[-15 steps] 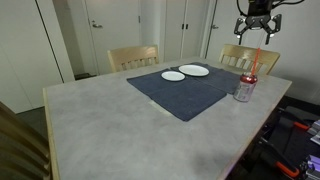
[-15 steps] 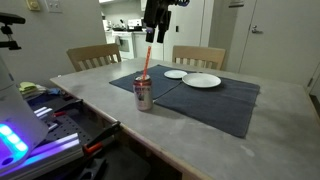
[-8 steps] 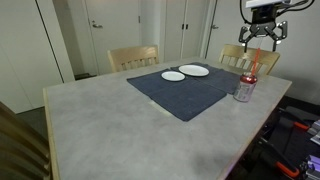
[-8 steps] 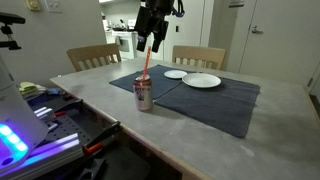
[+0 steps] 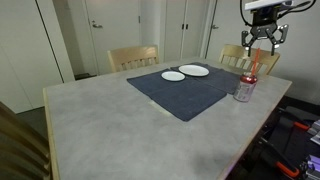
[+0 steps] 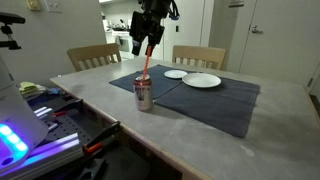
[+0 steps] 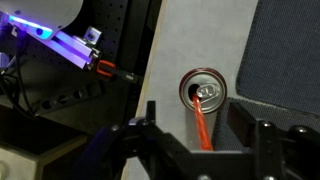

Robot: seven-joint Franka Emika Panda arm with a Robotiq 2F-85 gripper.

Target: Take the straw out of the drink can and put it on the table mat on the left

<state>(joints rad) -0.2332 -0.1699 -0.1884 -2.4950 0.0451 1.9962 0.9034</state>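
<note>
Above the can (image 5: pixel 244 91) at the mat's (image 5: pixel 185 92) 3 o'clock in an exterior view, our end effector (image 5: pixel 261 44) has sunk slightly, wide open and empty, around the straw (image 6: pixel 146 65), which stands in the can, so we judge closing comes next.

Your inventory: grey table (image 5: pixel 100 125); small white plate (image 5: pixel 173 76); larger white plate (image 5: pixel 194 70) just beside it; wooden chair (image 5: pixel 133 57); second wooden chair (image 5: pixel 243 56); white doors (image 5: pixel 105 30) behind.

Grey table (image 5: pixel 100 120) under a dark navy table mat (image 5: pixel 185 95); drink can (image 5: pixel 244 90) on bare top just beside the mat
</note>
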